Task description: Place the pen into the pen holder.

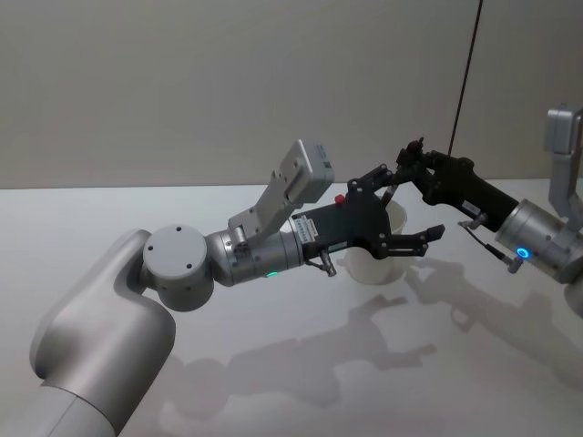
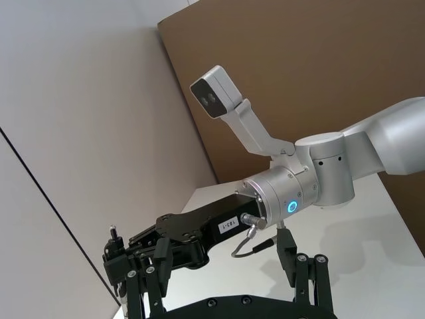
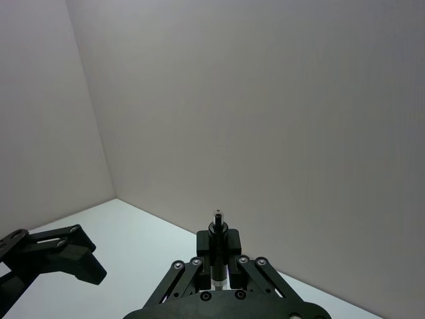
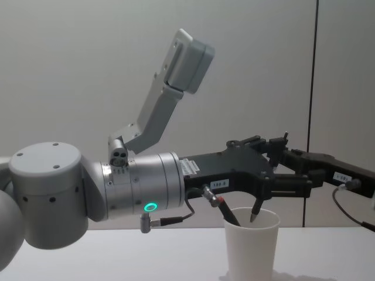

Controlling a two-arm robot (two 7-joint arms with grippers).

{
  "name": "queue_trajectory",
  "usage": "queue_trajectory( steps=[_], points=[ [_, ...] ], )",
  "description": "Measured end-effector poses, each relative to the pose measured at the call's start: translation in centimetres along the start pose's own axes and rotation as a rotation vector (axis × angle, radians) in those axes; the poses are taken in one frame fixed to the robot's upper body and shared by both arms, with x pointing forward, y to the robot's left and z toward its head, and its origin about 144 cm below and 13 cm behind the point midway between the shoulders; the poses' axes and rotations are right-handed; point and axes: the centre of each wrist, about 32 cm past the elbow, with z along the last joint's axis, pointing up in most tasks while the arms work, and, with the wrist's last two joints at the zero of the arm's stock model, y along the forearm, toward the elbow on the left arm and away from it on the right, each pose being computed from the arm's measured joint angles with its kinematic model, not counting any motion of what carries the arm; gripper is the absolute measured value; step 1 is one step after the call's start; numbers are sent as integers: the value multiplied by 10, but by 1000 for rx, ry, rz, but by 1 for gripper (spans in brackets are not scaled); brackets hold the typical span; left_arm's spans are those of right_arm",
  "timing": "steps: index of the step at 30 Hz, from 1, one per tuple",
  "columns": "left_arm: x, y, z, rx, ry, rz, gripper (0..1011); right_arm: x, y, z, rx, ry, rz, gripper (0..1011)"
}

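Pen (image 4: 255, 211) in right gripper (image 1: 412, 166), above pen holder (image 4: 252, 246).

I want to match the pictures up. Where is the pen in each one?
Head view: pen right of centre, above the white cup.
Chest view: its tip points down into the cup.
Left wrist view: low left in the picture.
Right wrist view: low centre in the picture.
Shared landmark: the right gripper, shut on the pen.

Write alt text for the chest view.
A dark pen held by the right gripper hangs tip-down just above the plain white paper cup. The left gripper, open, reaches in above the cup's rim.
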Motion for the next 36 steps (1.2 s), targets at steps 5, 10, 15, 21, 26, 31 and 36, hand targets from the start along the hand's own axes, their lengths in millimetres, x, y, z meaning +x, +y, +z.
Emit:
queue_trajectory(
  steps=[5,10,15,21,26,31,36],
  points=[
    [0,0,0,0,0,0,1004,1,0,-1,-2,-3,-2,123],
    [0,0,0,0,0,0,1004,2,1,-2,-4,-6,-4,228],
    [0,0,0,0,0,0,1004,3,1,-3,-5,-7,-5,363],
    [0,0,0,0,0,0,1004,4,1,-3,-5,-8,-6,560],
    [0,0,0,0,0,0,1004,4,1,-3,-4,-8,-7,747],
    [0,0,0,0,0,0,1004,5,1,-3,-2,-9,-9,874],
    [0,0,0,0,0,0,1004,5,1,-3,-1,-9,-10,987]
  ],
)
